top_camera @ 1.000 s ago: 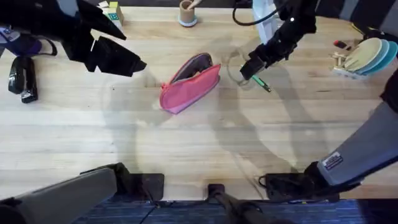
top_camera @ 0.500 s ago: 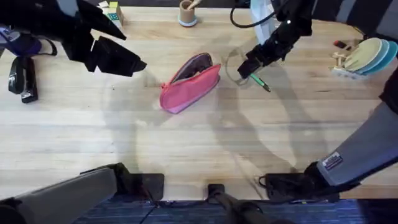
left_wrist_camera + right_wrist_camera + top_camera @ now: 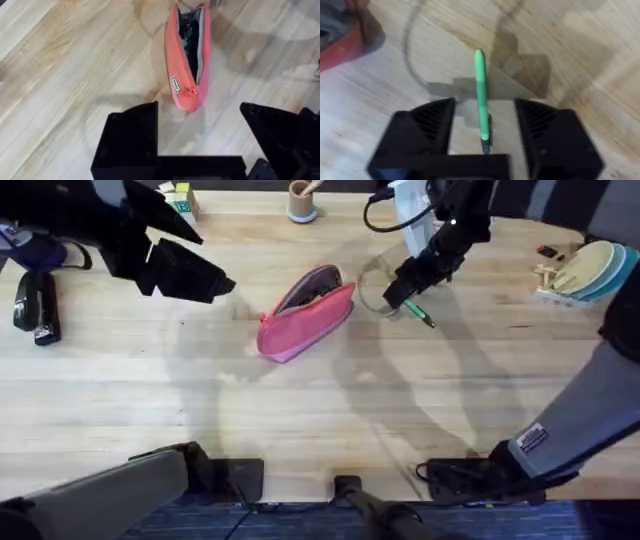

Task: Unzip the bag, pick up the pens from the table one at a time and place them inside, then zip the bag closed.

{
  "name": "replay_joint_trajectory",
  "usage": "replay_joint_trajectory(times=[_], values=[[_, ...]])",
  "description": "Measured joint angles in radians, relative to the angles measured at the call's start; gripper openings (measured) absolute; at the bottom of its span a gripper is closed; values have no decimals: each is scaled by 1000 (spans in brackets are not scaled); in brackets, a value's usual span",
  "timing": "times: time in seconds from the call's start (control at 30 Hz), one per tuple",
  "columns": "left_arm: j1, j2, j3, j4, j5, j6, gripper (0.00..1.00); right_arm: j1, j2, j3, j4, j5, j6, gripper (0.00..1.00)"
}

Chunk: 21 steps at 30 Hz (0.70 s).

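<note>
The pink-red bag (image 3: 305, 312) lies slanted on the table (image 3: 300, 410), its zipper open, with dark things showing inside the bag (image 3: 187, 55). A green pen (image 3: 420, 315) lies on the wood to the bag's right. My right gripper (image 3: 399, 293) hovers low over the pen's near end, open; in the right wrist view the pen (image 3: 480, 90) runs between the two fingers (image 3: 425, 130) with a gap on each side. My left gripper (image 3: 195, 277) hangs open above the table to the left of the bag, and its fingers (image 3: 130, 137) frame the bag's zipper-pull end.
A black stapler (image 3: 35, 305) sits at the far left. A wooden cup (image 3: 300, 200) and small blocks (image 3: 180, 198) stand along the back edge. A rack of plates (image 3: 580, 270) is at the right. A ring-shaped shadow (image 3: 372, 288) lies near the pen.
The right arm's wrist has come down slightly; its gripper stays over the pen. The pen, the bag and the left arm have not moved.
</note>
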Motion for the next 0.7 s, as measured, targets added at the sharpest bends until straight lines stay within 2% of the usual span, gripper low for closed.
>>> replay_joint_trajectory(times=[0.2,0.43,0.5,0.7], values=[[0,0,0,0,0,0,994,21,4,0,3,27,6,381],[0,0,0,0,-2,0,993,24,4,0,4,29,14,72],[0,0,0,0,-3,0,993,24,4,0,11,29,26,38],[0,0,0,0,-3,0,993,25,4,0,21,30,49,32]])
